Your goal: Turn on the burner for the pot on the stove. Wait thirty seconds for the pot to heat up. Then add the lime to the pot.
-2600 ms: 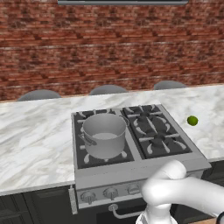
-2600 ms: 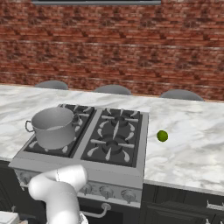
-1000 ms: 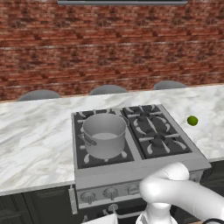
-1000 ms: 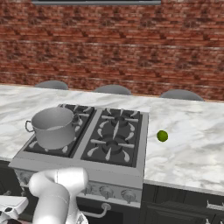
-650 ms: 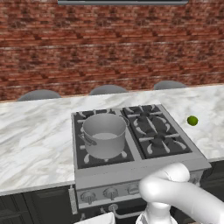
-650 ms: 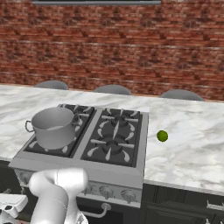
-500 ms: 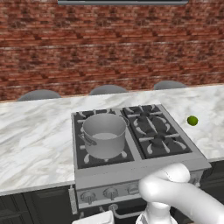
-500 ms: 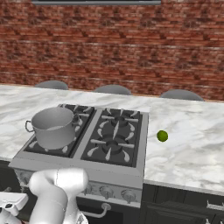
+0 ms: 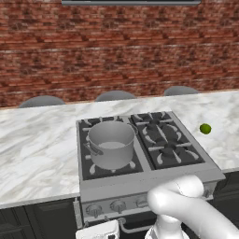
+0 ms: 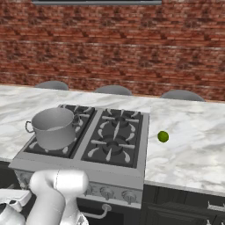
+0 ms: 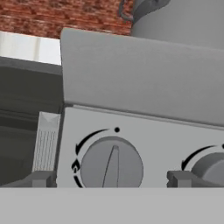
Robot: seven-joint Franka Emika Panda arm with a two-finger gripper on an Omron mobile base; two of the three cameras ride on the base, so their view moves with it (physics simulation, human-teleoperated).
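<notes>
With jaws wide, the gripper (image 11: 111, 178) straddles the far-left stove knob (image 11: 111, 166), a rigid, smooth metal dial best pinched across its round rim, below the pot (image 9: 111, 144) on the stove's (image 9: 149, 173) near-left burner.

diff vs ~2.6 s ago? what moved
Only the arm: its elbow has crept left in the left base view, and the white hand has come into view under the stove front by the knobs. In the hand view the open fingers flank the leftmost knob. Nothing gripped. Pot and lime unmoved.
</notes>
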